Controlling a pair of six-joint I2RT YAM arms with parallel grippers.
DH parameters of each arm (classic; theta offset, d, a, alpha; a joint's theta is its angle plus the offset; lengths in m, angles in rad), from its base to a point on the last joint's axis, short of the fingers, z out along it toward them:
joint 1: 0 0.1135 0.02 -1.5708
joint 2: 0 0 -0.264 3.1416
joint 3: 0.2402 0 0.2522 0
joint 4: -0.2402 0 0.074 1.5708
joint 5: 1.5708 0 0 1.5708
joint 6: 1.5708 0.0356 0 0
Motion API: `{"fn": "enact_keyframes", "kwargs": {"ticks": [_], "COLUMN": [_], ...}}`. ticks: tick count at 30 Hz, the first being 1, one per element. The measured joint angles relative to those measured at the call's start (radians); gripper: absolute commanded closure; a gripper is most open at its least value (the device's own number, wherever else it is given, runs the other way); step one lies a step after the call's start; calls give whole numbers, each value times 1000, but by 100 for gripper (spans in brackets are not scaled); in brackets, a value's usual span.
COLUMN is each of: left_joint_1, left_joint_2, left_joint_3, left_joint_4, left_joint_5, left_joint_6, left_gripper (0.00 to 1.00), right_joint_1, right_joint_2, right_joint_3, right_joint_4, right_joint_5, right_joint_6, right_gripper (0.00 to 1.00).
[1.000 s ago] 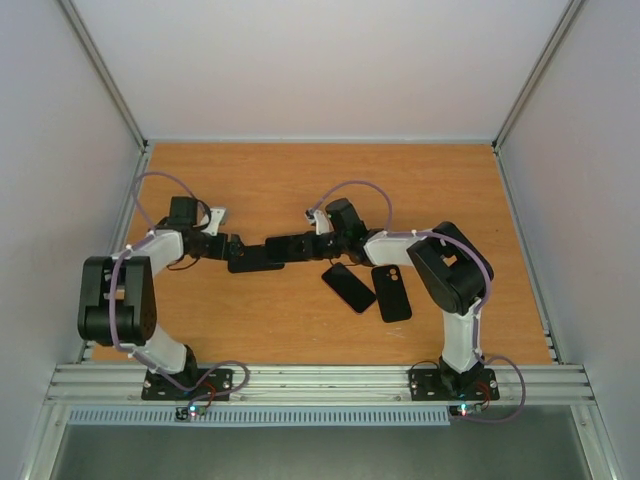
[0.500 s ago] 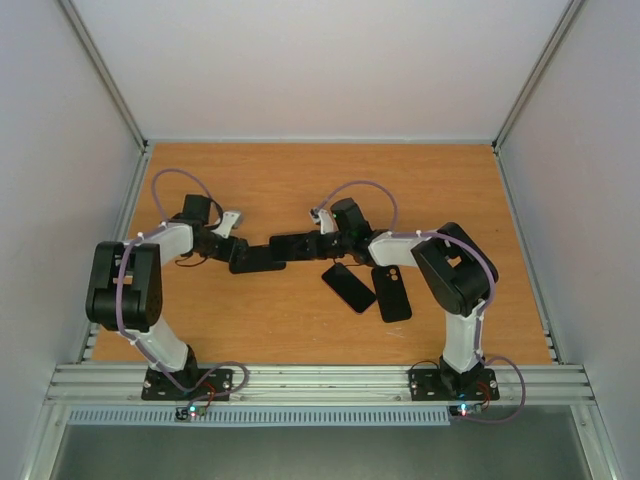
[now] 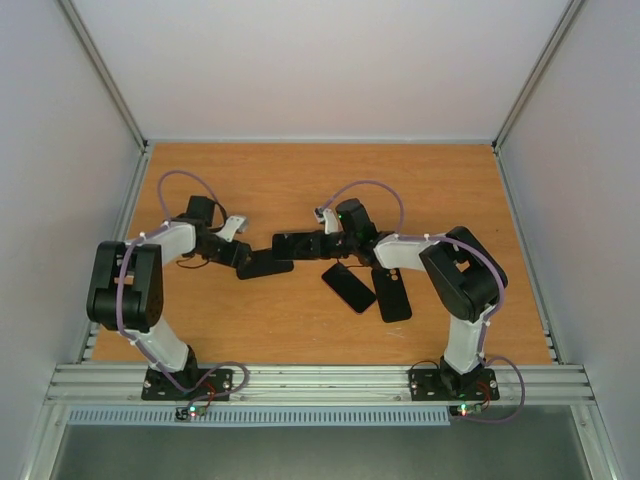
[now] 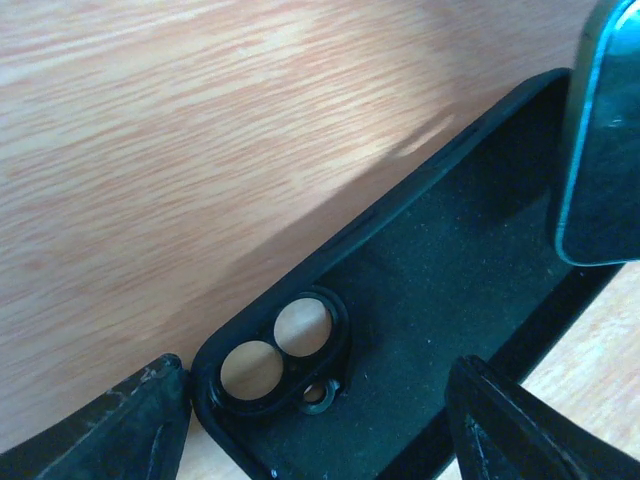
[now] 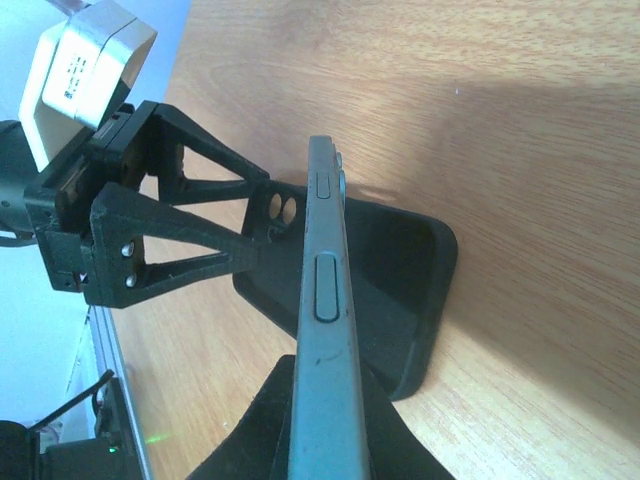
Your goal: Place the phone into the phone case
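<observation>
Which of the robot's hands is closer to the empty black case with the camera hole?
Left. The left hand straddles the camera end of the case, a finger on either side. The right hand holds the phone on edge over the case's far end.

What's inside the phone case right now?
The phone case shows bare black lining and its camera cutout, wood visible through the holes. A corner of the phone overlaps the far end, hiding that part.

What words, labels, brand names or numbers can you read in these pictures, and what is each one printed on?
No text can be read.
White box in the right wrist view: small dark marks, too blurred to read.
Phone: no lettering visible on its edge.
Phone case: no lettering visible inside.
</observation>
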Motion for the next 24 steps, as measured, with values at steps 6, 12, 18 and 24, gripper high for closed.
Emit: {"fn": "enact_keyframes", "kwargs": {"ticks": [6, 12, 18, 24], "left_joint_1": [-40, -68, -66, -27], "left_joint_2": [50, 121, 126, -55], "left_joint_3": [66, 149, 162, 26], "left_joint_4": [-48, -48, -31, -32], "left_joint_5": [15, 31, -4, -52], "left_joint_6": [-6, -21, -43, -37], "left_gripper": [29, 29, 28, 26], "right_joint_1": [0, 0, 0, 0], "right_joint_2": [0, 0, -13, -38], "right_joint_3": [-18, -38, -56, -69], "right_joint_4": [12, 19, 26, 27], "right_joint_5": [0, 1, 10, 18], "right_joint_6": [17, 21, 20, 19], "right_gripper": [99, 99, 99, 99]}}
